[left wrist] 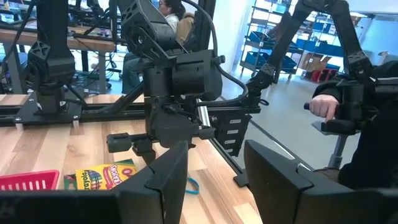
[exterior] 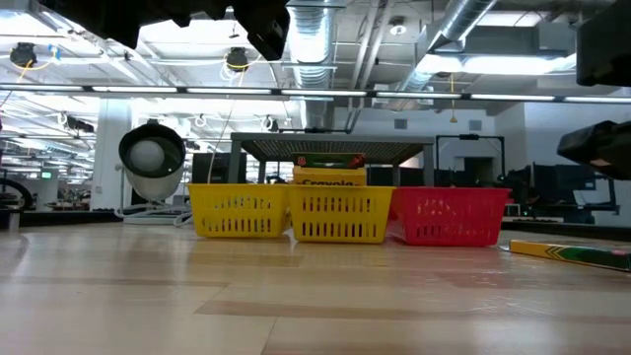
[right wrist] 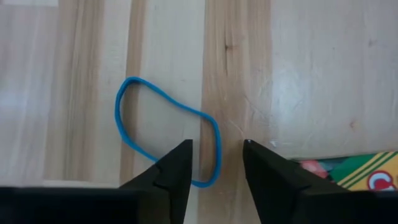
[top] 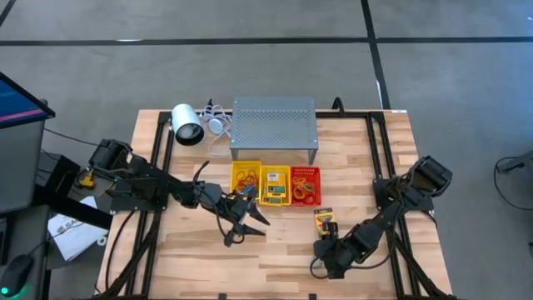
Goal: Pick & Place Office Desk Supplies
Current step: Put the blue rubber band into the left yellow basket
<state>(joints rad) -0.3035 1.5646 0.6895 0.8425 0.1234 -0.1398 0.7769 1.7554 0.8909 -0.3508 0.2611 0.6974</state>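
**Right claw low over a blue band, left claw waiting by the baskets**

At the left of the pale wooden slat table, the left gripper hung just in front of the basket row, its two dark fingers standing apart with nothing between them. Behind it, at the table's rear, a white cylindrical lamp lay beside a grey perforated metal stand.

In front of the stand sat three small slotted plastic baskets touching side by side. The left yellow basket held thin reddish-brown rubber bands. The middle yellow basket held a yellow-and-green crayon box. The red basket held small oval rings in orange; other colours could not be told.

Further right, a second yellow-and-green crayon box lay flat on the bare wood, apart from the baskets. Just beside it, the right gripper was down close to the tabletop. Its fingers stood a narrow gap apart, straddling one end of a thin blue rubber band that lay flat on the wood, the fingers not yet closed on it. The loose crayon box's corner showed near that finger.
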